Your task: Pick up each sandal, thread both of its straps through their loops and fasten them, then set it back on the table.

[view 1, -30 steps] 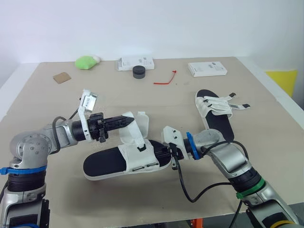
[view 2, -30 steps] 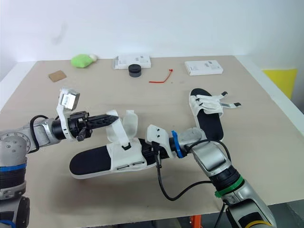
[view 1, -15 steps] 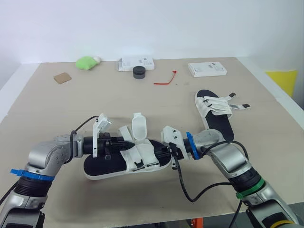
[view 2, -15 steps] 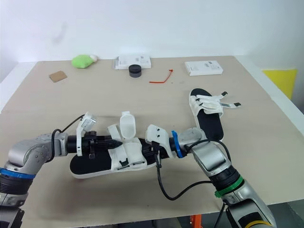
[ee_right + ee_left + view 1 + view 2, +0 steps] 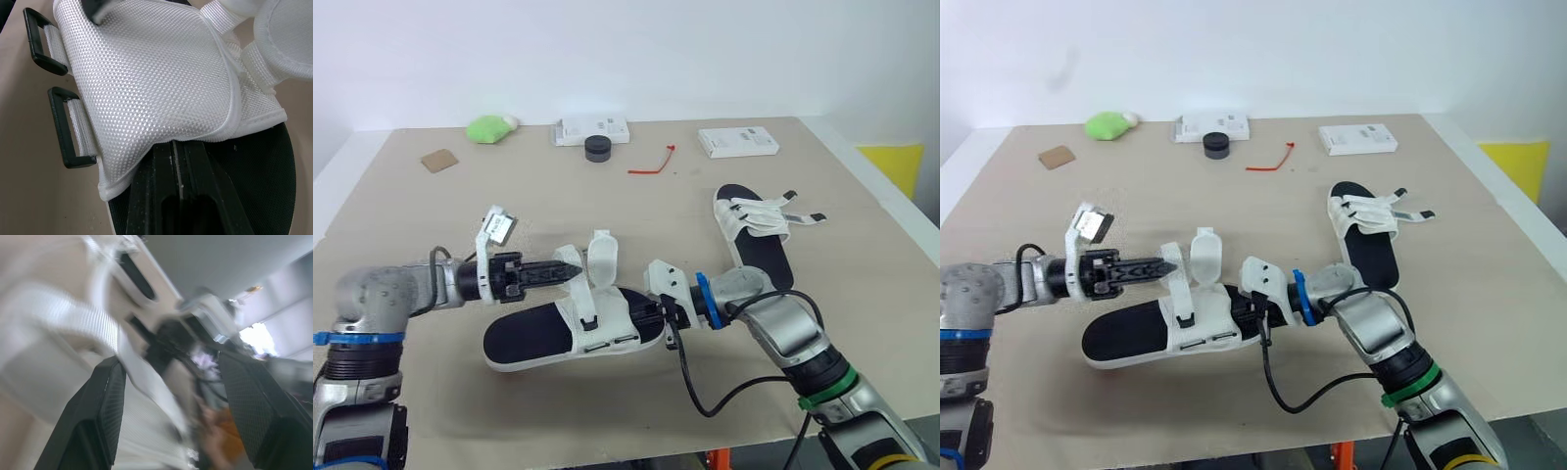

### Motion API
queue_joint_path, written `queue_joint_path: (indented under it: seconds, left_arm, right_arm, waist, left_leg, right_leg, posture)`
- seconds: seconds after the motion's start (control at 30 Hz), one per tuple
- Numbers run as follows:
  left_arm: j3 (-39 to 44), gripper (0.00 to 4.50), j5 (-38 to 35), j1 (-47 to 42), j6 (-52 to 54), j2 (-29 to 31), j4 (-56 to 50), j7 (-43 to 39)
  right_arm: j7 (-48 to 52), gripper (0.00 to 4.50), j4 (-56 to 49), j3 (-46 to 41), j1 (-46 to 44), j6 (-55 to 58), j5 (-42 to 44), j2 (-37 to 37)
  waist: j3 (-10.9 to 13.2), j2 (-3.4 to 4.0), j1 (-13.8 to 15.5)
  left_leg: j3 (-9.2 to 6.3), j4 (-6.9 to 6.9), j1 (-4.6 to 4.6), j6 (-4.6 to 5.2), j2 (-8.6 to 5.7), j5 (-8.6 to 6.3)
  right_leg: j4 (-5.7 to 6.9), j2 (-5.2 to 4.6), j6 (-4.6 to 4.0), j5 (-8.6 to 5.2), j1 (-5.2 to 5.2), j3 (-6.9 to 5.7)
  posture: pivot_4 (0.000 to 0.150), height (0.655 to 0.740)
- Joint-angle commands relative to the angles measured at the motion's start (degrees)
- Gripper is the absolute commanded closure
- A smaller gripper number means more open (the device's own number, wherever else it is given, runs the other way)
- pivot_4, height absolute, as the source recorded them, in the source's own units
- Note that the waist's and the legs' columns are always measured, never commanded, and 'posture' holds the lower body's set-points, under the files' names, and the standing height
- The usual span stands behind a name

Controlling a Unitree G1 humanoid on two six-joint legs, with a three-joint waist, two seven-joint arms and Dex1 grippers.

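Now the left gripper [image 5: 576, 270] is above the near sandal [image 5: 524, 338], fingers spread at its upturned strap [image 5: 602, 257]. The right gripper [image 5: 658, 315] pinches the sandal's end. Threading remains undone.

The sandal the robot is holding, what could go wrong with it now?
1. The right gripper pinches only one end of the near sandal, so it might twist or slip when a strap gets tugged.
2. The left gripper is open around the upright strap. The floppy strap could slide out before the fingers close.
3. The black loops are narrow, so the strap tip may miss them.
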Motion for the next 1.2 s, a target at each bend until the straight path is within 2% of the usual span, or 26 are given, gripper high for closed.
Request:
queue_joint_path:
  seconds: [0.03,0.17,0.4,0.57,0.77,0.97,1.2]
  left_arm:
    - [0.36,1.49,-1.44,1.86,2.33,3.40,-2.62,-2.32]
    - [0.94,1.49,-3.28,3.49,4.40,4.08,-4.38,-2.66]
    - [0.28,1.49,-4.03,5.60,3.25,-3.38,-9.78,4.58]
    - [-1.82,1.49,-2.20,7.71,2.44,-4.22,-12.18,6.12]
    - [-3.18,1.49,-0.07,8.02,-0.31,-5.88,-12.12,8.84]
    - [-1.24,1.49,-0.87,6.19,-1.37,-9.09,-10.73,12.99]
    - [-0.59,1.49,-0.43,5.11,-1.56,-8.11,-8.52,13.78]
  right_arm:
    - [-0.40,4.50,2.74,3.35,1.43,1.09,-2.65,-0.03]
    - [-0.36,4.50,2.81,3.35,1.47,0.85,-2.73,-0.10]
    - [-0.69,4.50,2.87,3.15,1.42,0.82,-2.72,0.18]
    - [-1.01,4.50,1.93,2.41,1.98,1.43,-2.35,-0.27]
    - [-1.35,4.50,1.43,2.25,2.50,1.68,-2.24,-0.22]
    - [-1.57,4.50,1.23,2.44,2.70,1.81,-2.23,0.03]
    - [-1.49,4.50,1.62,2.50,2.51,1.59,-2.32,0.17]
  waist:
    - [0.01,0.03,-0.02]
    - [0.01,0.01,0.00]
    - [0.00,0.00,0.01]
    - [0.00,0.01,0.01]
    - [0.01,0.01,0.04]
    - [0.00,0.01,0.09]
    - [0.00,0.01,0.08]
  left_leg:
    - [0.01,-0.01,0.01,0.00,0.00,0.00]
    - [0.01,-0.01,0.01,-0.01,0.01,0.00]
    - [0.05,0.00,0.01,-0.01,0.02,0.00]
    - [0.02,0.00,0.01,-0.01,0.08,0.00]
    - [0.05,0.01,0.02,-0.03,0.03,0.01]
    - [0.04,0.01,0.01,-0.03,0.03,0.01]
    - [0.05,0.01,0.02,-0.03,0.04,0.01]
  right_leg:
    - [0.00,0.00,0.00,0.00,0.00,0.00]
    - [0.00,-0.01,-0.01,0.00,0.00,0.00]
    - [0.00,-0.03,-0.05,0.03,0.01,0.03]
    - [0.00,0.05,-0.07,0.03,0.00,0.04]
    - [0.00,0.00,-0.06,0.04,0.02,0.06]
    - [0.00,0.01,-0.06,0.04,0.02,0.05]
    - [0.00,0.03,-0.06,0.04,0.01,0.07]
  posture:
    - [0.150,0.7400]
    - [0.150,0.7400]
    - [0.150,0.7400]
    - [0.150,0.7400]
    - [0.150,0.7400]
    - [0.150,0.7400]
    - [0.150,0.7400]
